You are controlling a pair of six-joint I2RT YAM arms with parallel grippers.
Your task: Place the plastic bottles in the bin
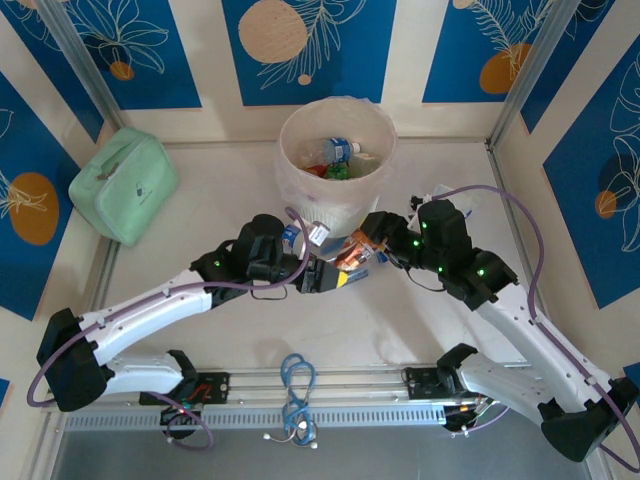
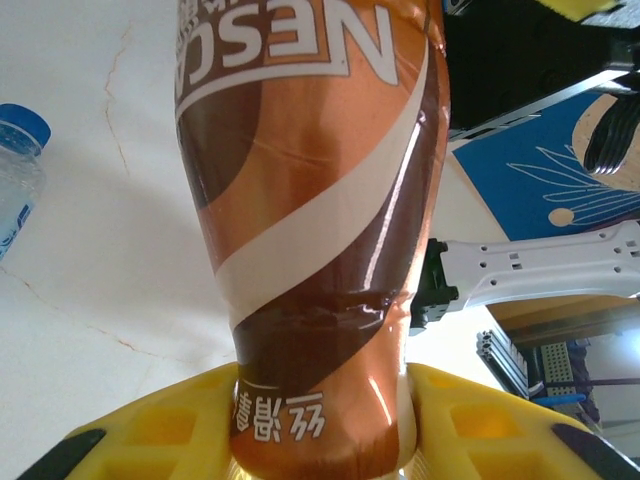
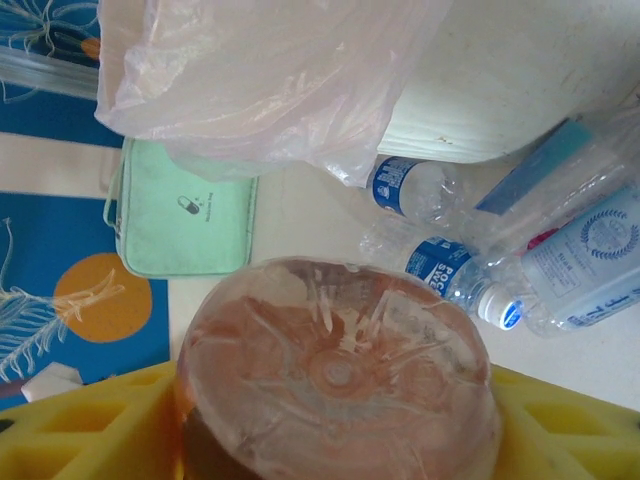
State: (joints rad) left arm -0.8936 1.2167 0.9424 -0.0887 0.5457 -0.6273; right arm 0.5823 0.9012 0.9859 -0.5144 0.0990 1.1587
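Left pincer [image 1: 320, 275]: pressed together on the narrow neck end of the orange-brown bottle [image 1: 350, 258], directly ahead of its wrist. In the left wrist view, yellow fingers [image 2: 170, 425] close against both sides of the bottle [image 2: 310, 200], around the left pincer [image 2: 320, 440].

Orientation of the bottle [image 1: 365, 250]: long axis lying roughly level, running from the left pincer to the right pincer, raised off the table [image 1: 200, 230]. Neck end at the left pincer, base end at the right pincer. Label print upside down in the left wrist view, body widening away from the fingertips.

Right pincer [image 3: 335, 430]: yellow fingers [image 3: 90, 430] flanking the round base [image 3: 335, 380], with the base turned straight back toward its wrist. Contact of these fingers with the bottle: cannot tell.

Bin [image 1: 300, 195]: just beyond both pincers, upright, with a clear liner [image 3: 260, 70] hanging over the rim. Several bottles [image 1: 338, 150] already inside.

Beyond the right pincer, at the foot of the bin: clear blue-labelled bottles [image 3: 450, 270] lying on their sides on the table, close together.

Ahead of the left pincer and to its left: one clear blue-capped bottle [image 2: 15, 170] on the table.

Mint-green pouch [image 1: 125, 185]: well apart from both pincers, far left of the bin.
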